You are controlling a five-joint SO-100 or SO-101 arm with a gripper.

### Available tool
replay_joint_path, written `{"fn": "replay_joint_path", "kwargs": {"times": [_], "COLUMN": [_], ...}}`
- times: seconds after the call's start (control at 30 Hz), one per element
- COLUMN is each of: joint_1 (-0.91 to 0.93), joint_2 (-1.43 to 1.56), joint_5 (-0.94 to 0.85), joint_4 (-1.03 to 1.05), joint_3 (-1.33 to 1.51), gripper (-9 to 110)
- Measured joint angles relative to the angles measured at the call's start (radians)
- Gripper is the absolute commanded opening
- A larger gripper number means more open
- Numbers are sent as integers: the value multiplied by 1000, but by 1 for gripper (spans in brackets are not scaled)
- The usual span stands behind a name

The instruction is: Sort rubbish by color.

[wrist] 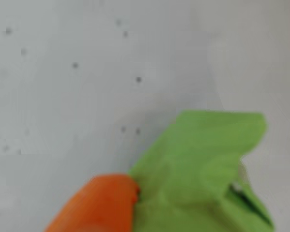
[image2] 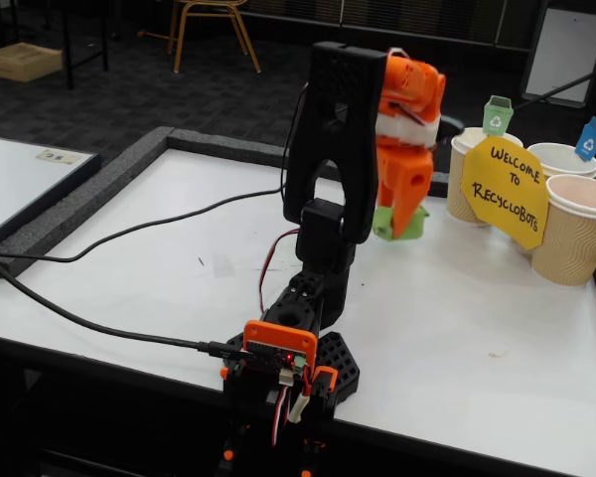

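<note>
In the wrist view a crumpled green piece of rubbish [wrist: 203, 154] fills the lower right, pressed against one orange finger [wrist: 106, 203] of my gripper [wrist: 183, 198]. The other finger is hidden behind the paper. The fixed view shows my gripper [image2: 402, 221] pointing down, shut on the green rubbish [image2: 395, 227]. It hangs just left of the paper cups, slightly above the white table [image2: 477, 328]. No other rubbish is in view.
Three beige ribbed cups stand at the right edge: green-tagged [image2: 465, 184], blue-tagged [image2: 566, 159] and orange-tagged [image2: 576, 234]. A yellow sign [image2: 507, 194] leans in front of them. The arm's base [image2: 288, 358] and cables [image2: 129, 234] occupy the table's front and left.
</note>
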Motion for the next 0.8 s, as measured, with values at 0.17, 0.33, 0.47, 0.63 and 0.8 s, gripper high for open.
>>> {"fn": "replay_joint_path", "kwargs": {"times": [0.17, 0.33, 0.47, 0.63, 0.8], "joint_1": [-2, -2, 0, 43, 95], "joint_2": [144, 308, 425, 535, 623], "joint_5": [0, 0, 0, 0, 0], "joint_4": [126, 239, 307, 356, 374], "joint_3": [-67, -121, -137, -186, -247], "gripper": [0, 0, 0, 0, 0]}}
